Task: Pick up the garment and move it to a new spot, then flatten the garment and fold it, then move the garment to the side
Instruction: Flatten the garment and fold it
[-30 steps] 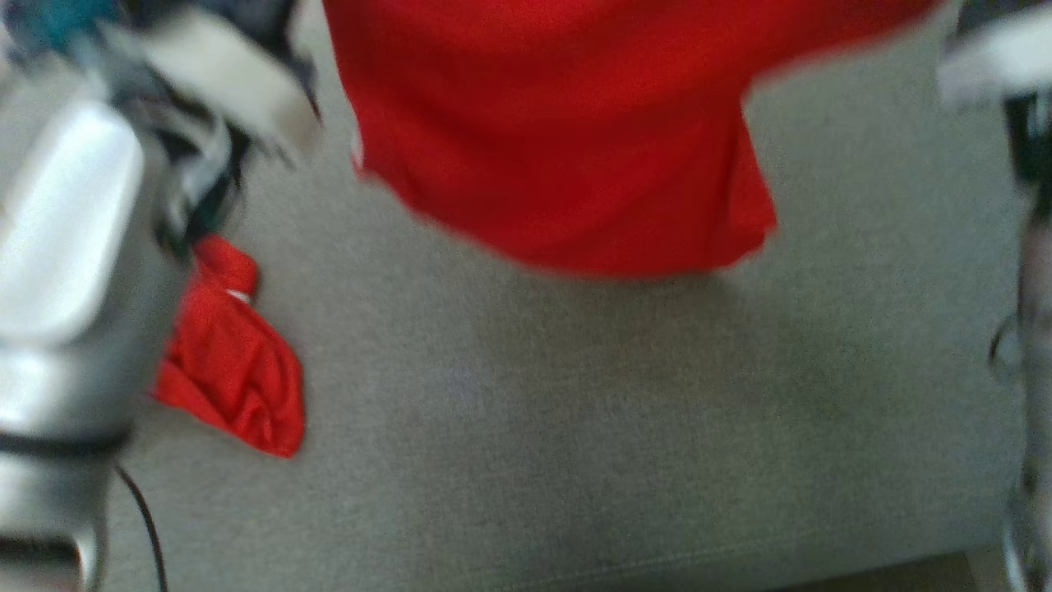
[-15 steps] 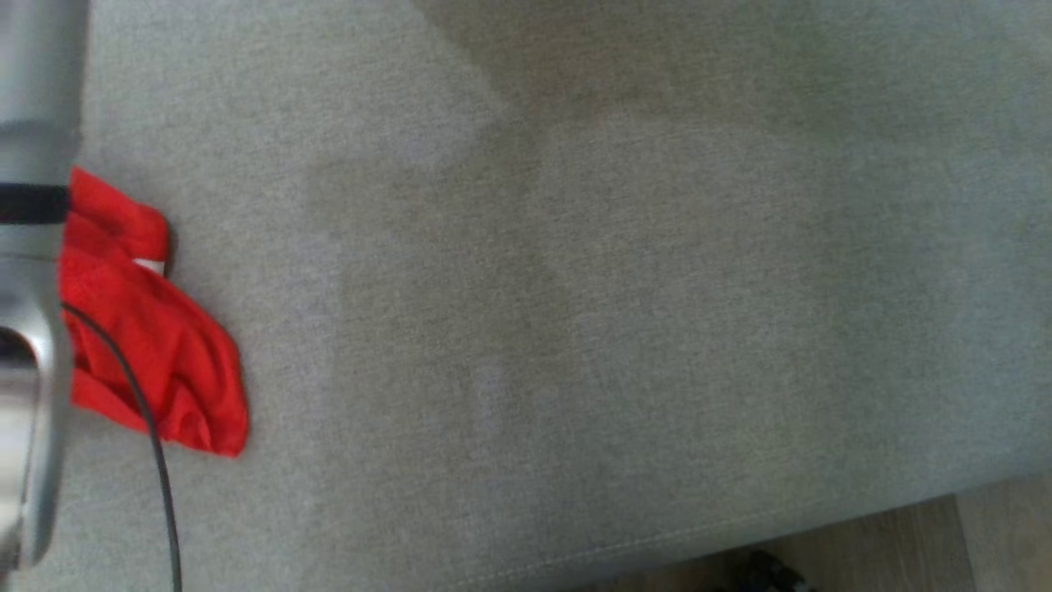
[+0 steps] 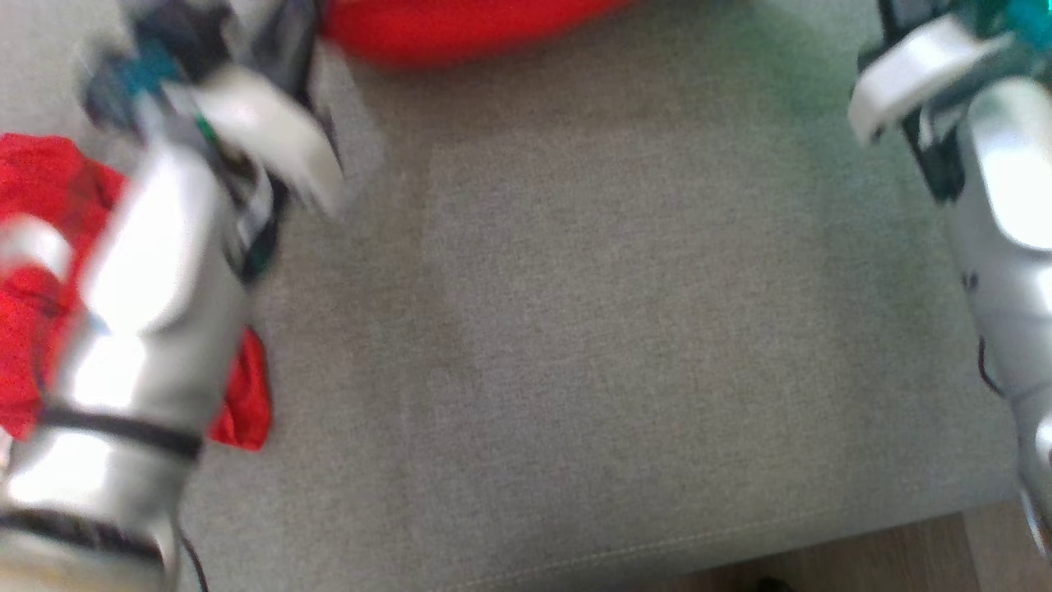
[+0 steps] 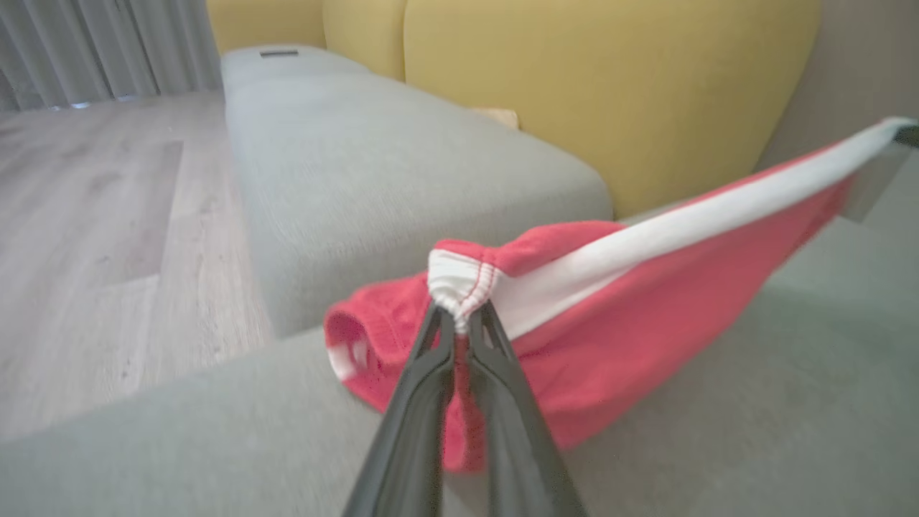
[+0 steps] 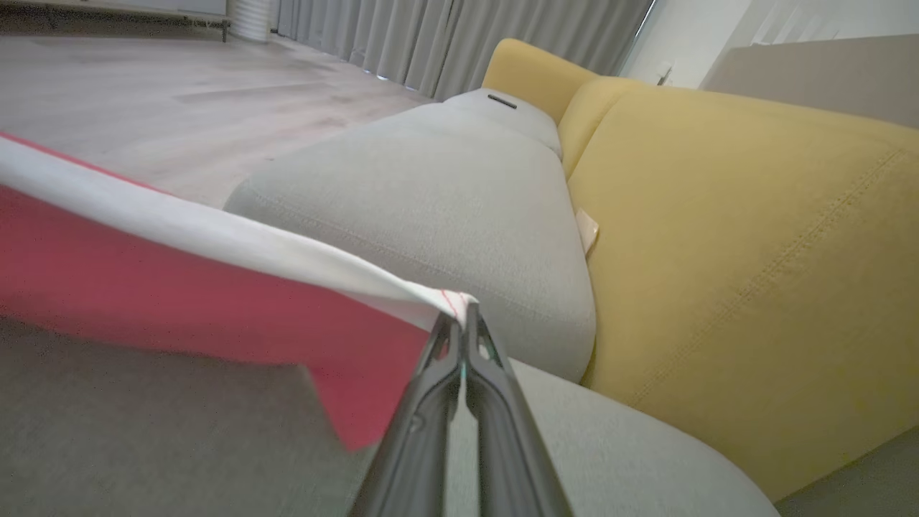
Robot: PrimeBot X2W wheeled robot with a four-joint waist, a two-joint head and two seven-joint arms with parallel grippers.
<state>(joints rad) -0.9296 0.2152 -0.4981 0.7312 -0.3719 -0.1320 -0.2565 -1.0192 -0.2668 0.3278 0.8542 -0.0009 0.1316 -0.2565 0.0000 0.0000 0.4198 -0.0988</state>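
Observation:
The garment (image 4: 646,287) is red with a white waistband, held taut in the air over the grey sofa seat (image 3: 592,329). My left gripper (image 4: 459,316) is shut on a bunched end of the waistband. My right gripper (image 5: 463,312) is shut on the other end of the waistband, and the red cloth (image 5: 179,287) hangs to its left. In the blurred head view only the garment's lower edge (image 3: 460,33) shows at the top, between my left arm (image 3: 156,288) and right arm (image 3: 1003,205).
A second red cloth (image 3: 33,271) lies crumpled on the seat at the left, partly under my left arm. Yellow back cushions (image 5: 754,251) stand behind the seat. A further grey seat (image 4: 373,165) and wooden floor (image 4: 108,215) lie beyond. The seat's front edge (image 3: 657,551) runs along the bottom.
The head camera has hardly moved. Both arms are back in the head view and the garment shows only at the top edge. Both grips hold.

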